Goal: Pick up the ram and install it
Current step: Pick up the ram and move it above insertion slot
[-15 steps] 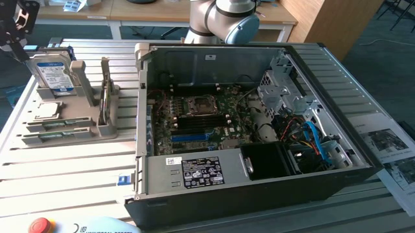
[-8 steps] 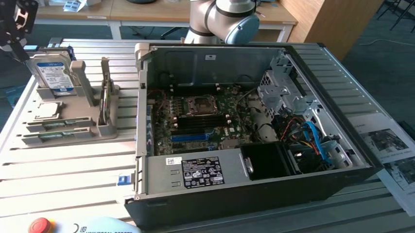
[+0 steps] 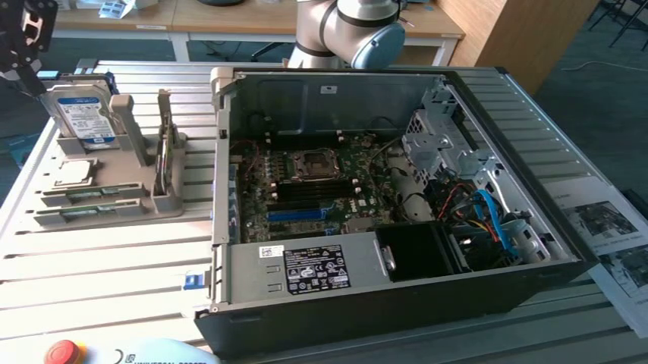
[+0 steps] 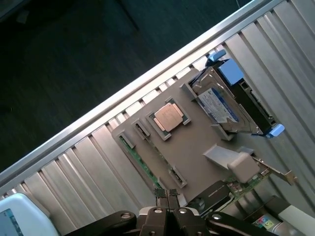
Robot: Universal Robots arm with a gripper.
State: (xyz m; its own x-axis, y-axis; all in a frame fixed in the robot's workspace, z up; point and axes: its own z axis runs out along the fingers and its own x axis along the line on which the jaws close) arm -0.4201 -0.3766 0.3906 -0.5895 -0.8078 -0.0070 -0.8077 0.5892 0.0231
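Two ram sticks [image 3: 89,196], thin and green, stand on edge in slots of the grey parts holder [image 3: 132,205] at the exterior view's left. In the wrist view a ram stick's green edge [image 4: 142,167] shows along the holder [image 4: 197,147]. My gripper [image 3: 18,68] hangs high over the table's left side, above the holder. Its fingertips [image 4: 166,192] are shut with nothing between them. The open computer case [image 3: 405,303] lies in the middle, its motherboard [image 3: 344,197] exposed with dark and blue slots [image 3: 299,214].
On the holder stand a silver hard drive [image 3: 81,114], a square CPU chip [image 3: 73,173] and an upright card [image 3: 167,144]. A red stop button [image 3: 63,353] and a pendant [image 3: 152,353] sit at the front edge. Papers [image 3: 608,227] lie right of the case.
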